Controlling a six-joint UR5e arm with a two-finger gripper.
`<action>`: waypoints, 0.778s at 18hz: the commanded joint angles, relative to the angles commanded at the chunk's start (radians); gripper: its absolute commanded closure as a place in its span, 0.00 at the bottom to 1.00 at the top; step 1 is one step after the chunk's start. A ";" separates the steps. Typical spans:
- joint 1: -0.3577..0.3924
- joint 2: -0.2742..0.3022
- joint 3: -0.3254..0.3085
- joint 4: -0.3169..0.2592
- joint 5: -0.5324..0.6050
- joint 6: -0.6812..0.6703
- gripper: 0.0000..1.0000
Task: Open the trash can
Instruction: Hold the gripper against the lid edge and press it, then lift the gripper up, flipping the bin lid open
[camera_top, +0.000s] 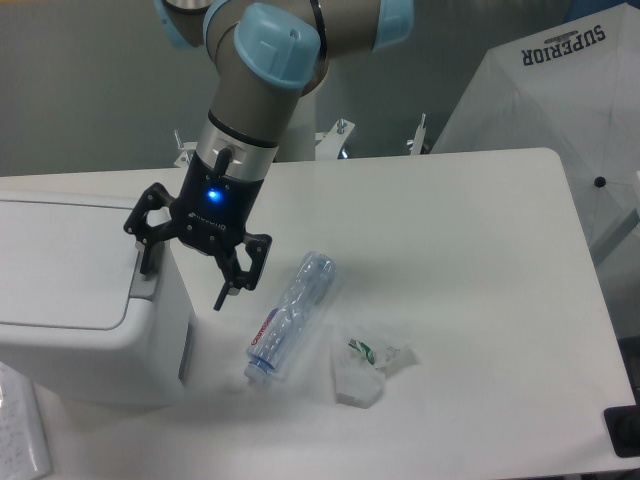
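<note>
The white boxy trash can fills the left side of the camera view, its flat lid down. A grey push tab sits at the lid's right edge. My gripper hangs open over the can's right edge. Its left finger stands just above the tab, and whether it touches the tab I cannot tell. Its right finger hangs outside the can's right wall. Nothing is between the fingers but the can's edge.
A crushed clear plastic bottle lies on the white table just right of the gripper. A crumpled clear wrapper lies to the right of it. A white fabric cover stands at the far right.
</note>
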 joint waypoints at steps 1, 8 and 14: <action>0.000 -0.003 0.003 0.000 0.002 0.002 0.00; 0.000 -0.006 0.015 0.000 0.008 0.003 0.00; 0.000 -0.009 0.014 0.000 0.017 0.003 0.00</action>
